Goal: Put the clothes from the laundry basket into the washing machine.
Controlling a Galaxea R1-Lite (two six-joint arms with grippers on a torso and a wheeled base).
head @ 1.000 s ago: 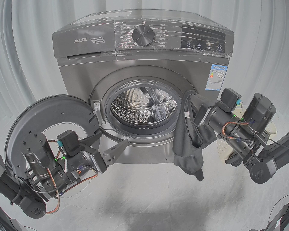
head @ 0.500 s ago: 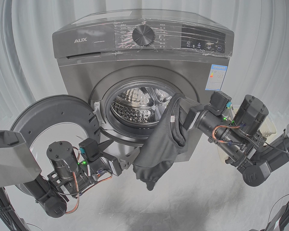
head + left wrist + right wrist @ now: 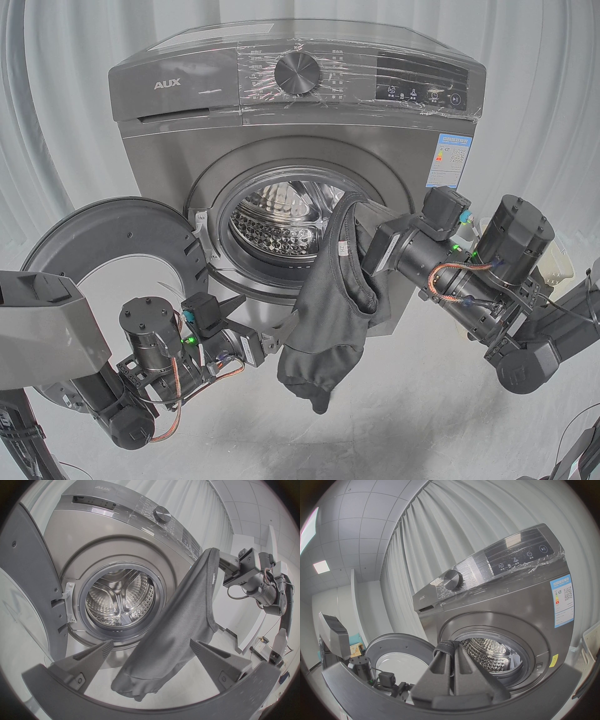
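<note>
Two grippers, one garment, one washer.

Head view. Washer (image 3: 187, 156): grey front-loader. Its door (image 3: 106, 231) is swung wide to the robot's left, showing a shiny steel drum (image 3: 281, 219). Knob (image 3: 297, 72) at top centre; label (image 3: 451, 160) at the upper right of the front. Garment (image 3: 331, 300): dark grey, hanging in the air before the right half of the opening, outside the drum, with its bunched lower end clear of the floor. Right gripper (image 3: 365, 219): clenched on the garment's top edge, just before the opening's rim. Left gripper (image 3: 262, 312): low, below the opening, fingers spread, one fingertip visible in front of the garment's lower left edge. Basket (image 3: 558, 265): white, at the right, behind the right arm. Curtain (image 3: 62, 94): white, behind all.

Left wrist view. Left gripper (image 3: 149, 647): released, its two fingers wide apart. The garment (image 3: 181, 620) hangs across the gap between them; contact cannot be told. Right gripper (image 3: 223, 562): holds the garment's upper end, off to the side of the opening. Drum (image 3: 120, 597) open beyond; door (image 3: 25, 573) alongside.

Right wrist view. Right gripper (image 3: 454, 650): fingers pressed together on a fold of the garment (image 3: 444, 645) with a ribbed band. Drum (image 3: 490, 655) lies beyond the fingertips; door (image 3: 397, 642) farther off. Basket (image 3: 590, 642): its edge stands beside the washer.
</note>
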